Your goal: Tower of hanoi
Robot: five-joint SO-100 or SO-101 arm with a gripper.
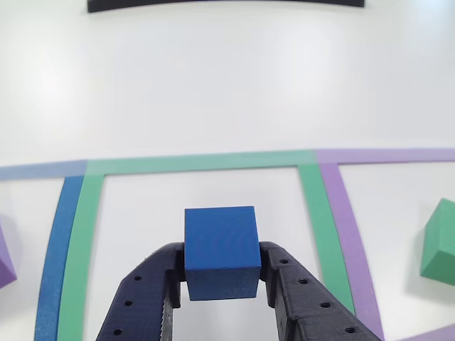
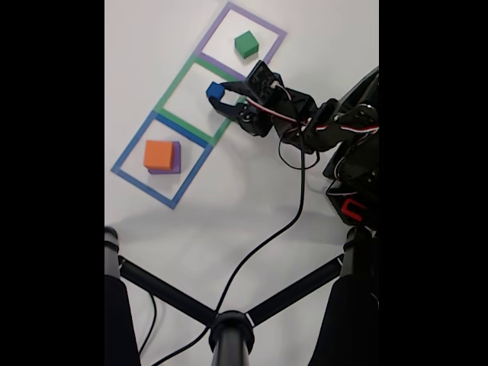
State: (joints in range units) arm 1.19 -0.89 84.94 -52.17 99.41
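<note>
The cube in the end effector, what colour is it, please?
Blue cube; clearest in the other view.

Arm stretched out, fingers (image 1: 220, 284) clamped on blue cube (image 1: 221, 250).

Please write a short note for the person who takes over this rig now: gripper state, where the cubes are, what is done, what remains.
Gripper: shut on the blue cube, over the green-taped middle square.
Green cube: alone in the purple-taped square.
Orange cube: stacked on the purple cube in the blue-taped square.
Done: blue cube is grasped.
Left: probably set blue down, then continue the moves; the final stack is not built.
</note>
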